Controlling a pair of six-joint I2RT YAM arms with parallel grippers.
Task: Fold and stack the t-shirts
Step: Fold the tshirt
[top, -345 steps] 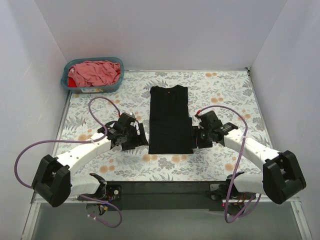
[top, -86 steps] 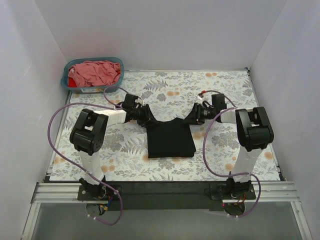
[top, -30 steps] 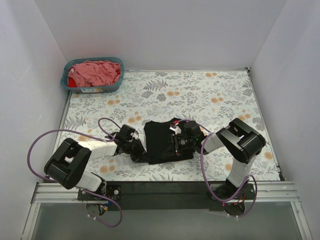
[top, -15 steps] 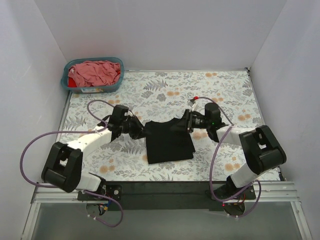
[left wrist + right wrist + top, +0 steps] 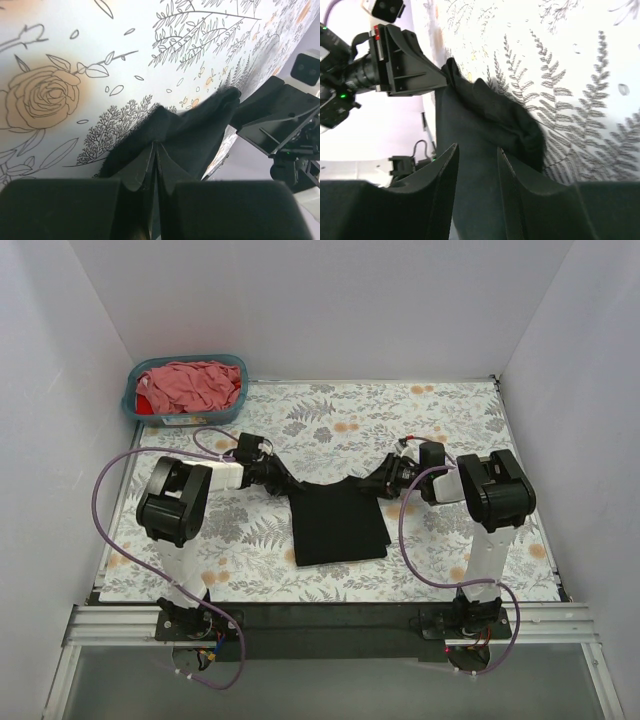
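In the left wrist view the left gripper point(image 5: 155, 155) was a dark blur cut off by the bottom edge, and the edge of the black cloth shirt point(image 5: 190, 125) disappeared between its fingers. The right gripper point(image 5: 477, 150) was likewise cropped along the bottom of its own view. Black cloth seemed to fill the gap between its fingers, so its grip could not be told. From above, both sets of fingertips were too small and dark to separate from the shirt. In the teal plastic basket point(image 5: 186, 421) at the far left, the red cloth shirt point(image 5: 145, 402) lay mostly buried under the dusty pink cloth shirt point(image 5: 195, 385).
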